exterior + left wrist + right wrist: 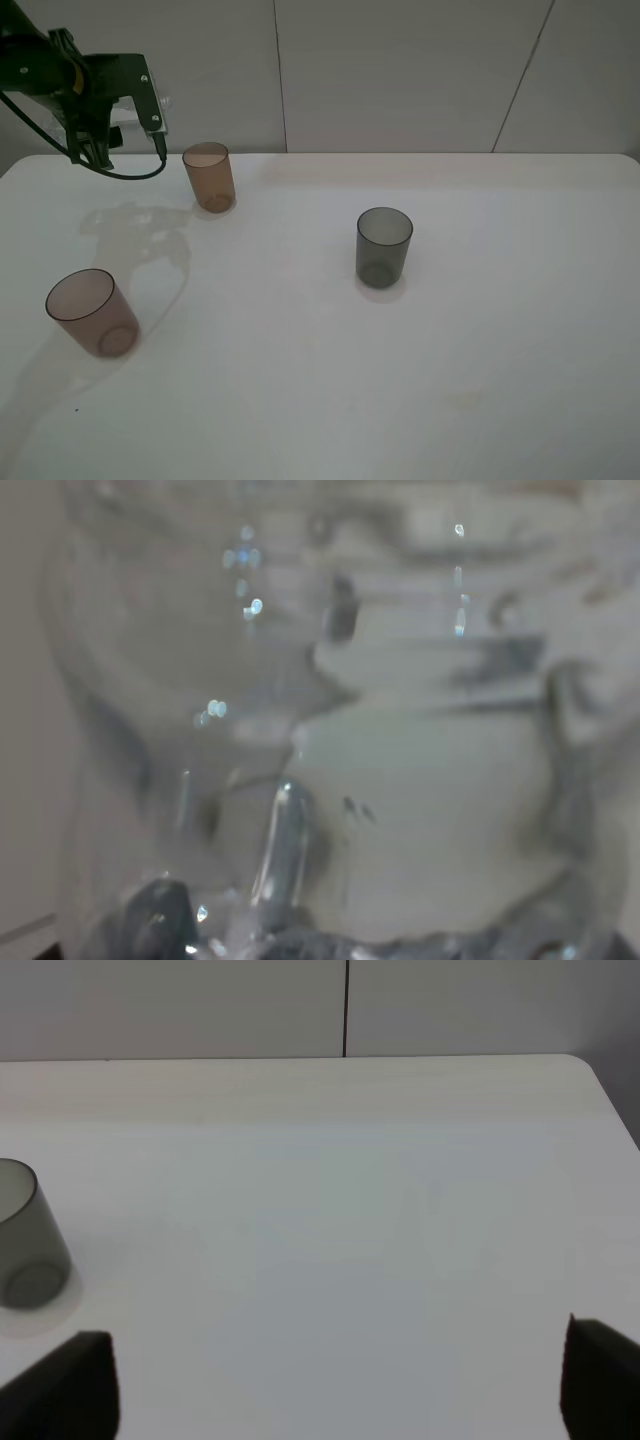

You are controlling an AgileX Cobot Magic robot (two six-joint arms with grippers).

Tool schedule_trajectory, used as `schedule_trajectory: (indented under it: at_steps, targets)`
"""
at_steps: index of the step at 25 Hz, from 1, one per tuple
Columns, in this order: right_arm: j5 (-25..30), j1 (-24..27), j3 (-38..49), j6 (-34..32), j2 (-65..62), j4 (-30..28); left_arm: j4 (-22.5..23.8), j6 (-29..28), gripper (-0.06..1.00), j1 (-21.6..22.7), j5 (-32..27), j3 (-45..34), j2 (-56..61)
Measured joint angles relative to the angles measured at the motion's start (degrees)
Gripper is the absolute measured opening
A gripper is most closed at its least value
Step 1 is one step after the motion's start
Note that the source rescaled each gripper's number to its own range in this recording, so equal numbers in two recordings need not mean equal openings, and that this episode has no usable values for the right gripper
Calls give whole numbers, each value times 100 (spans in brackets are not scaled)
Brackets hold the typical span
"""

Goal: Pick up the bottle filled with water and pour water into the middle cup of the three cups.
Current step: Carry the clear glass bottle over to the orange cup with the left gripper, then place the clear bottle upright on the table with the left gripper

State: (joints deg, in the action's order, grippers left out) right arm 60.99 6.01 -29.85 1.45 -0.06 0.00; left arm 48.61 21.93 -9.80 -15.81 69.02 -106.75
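Filling the left wrist view almost edge to edge, the small clear colourless plastic bottle (pixel 330 730) shows only as a blur of curved wall and glints, so its water level cannot be read. In the high view it is hard to pick out. It sits within the left gripper (pixel 118 112), raised at the upper left of the frame, and the gripper appears pinched around it, though the fingers are blurred.

The translucent amber-brown plastic tumbler (pixel 209 176) stands upright just right of that gripper. Tipping before the neck is over its rim would likely spill onto the white table (pixel 300 400). The smooth bottle might also slip as it tilts, or the arm could knock the light tumbler over.

The pinkish-mauve tumbler (pixel 92 312) at lower left and the dark smoky grey tumbler (pixel 384 247) right of centre stand well apart, blocking nothing. The right gripper (pixel 330 1375) hangs spread wide.
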Motion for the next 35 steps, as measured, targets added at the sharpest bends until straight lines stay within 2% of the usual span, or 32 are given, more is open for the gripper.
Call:
schedule_trajectory:
  at_steps: [18,26,35]
  targets:
    - [0,0,0,0,0,0,1116,140,1,-55,28,21,-429]
    - [0,0,0,0,0,0,1316,147,1,-55,-8,286,-664]
    - [0,0,0,0,0,0,1867,154,1,-55,61,307,-732]
